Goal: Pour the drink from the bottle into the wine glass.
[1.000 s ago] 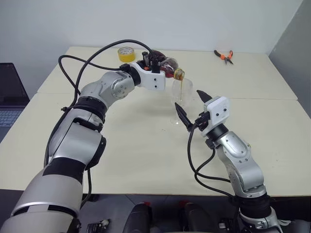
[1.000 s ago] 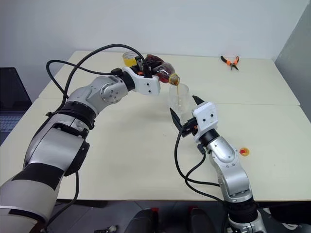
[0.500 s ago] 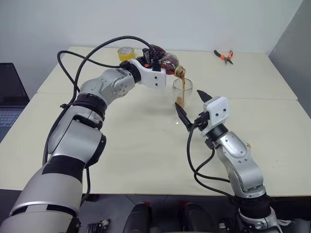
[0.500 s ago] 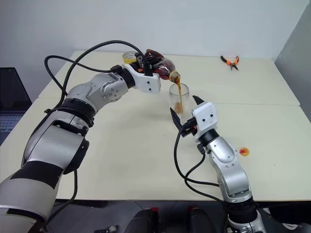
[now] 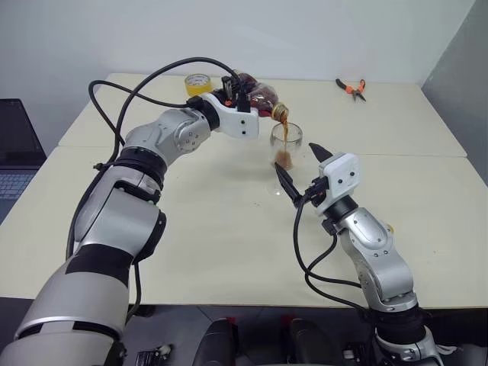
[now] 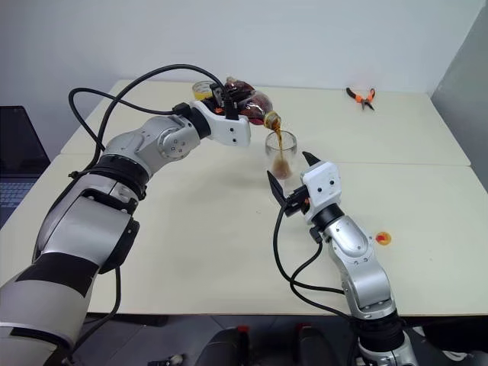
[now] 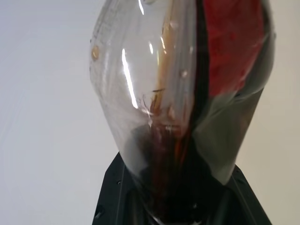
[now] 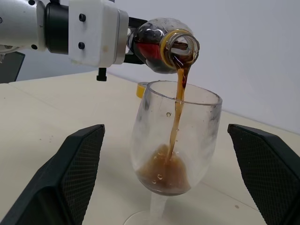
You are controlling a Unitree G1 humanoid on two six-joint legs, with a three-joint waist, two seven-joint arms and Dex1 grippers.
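My left gripper (image 5: 241,97) is shut on the bottle (image 5: 260,98), a squat clear bottle with a red label (image 7: 232,51), held tipped with its open mouth (image 8: 180,46) above the wine glass (image 5: 286,146). A thin brown stream of the drink (image 8: 177,115) falls into the bowl and pools at its bottom (image 8: 163,174). The glass stands upright on the table (image 5: 198,229). My right gripper (image 6: 289,166) is open, with one black finger (image 8: 75,173) on each side of the glass, apart from it.
A yellow tape roll (image 5: 198,82) lies behind the left hand, and orange-handled pliers (image 5: 351,88) lie at the far right of the table. A small yellow-orange cap (image 6: 383,238) rests near my right arm. A laptop (image 5: 15,152) sits off the table's left edge.
The pool of drink in the glass has grown while the stream kept running. The bottle's mouth sits a little higher over the rim. The right arm has not moved.
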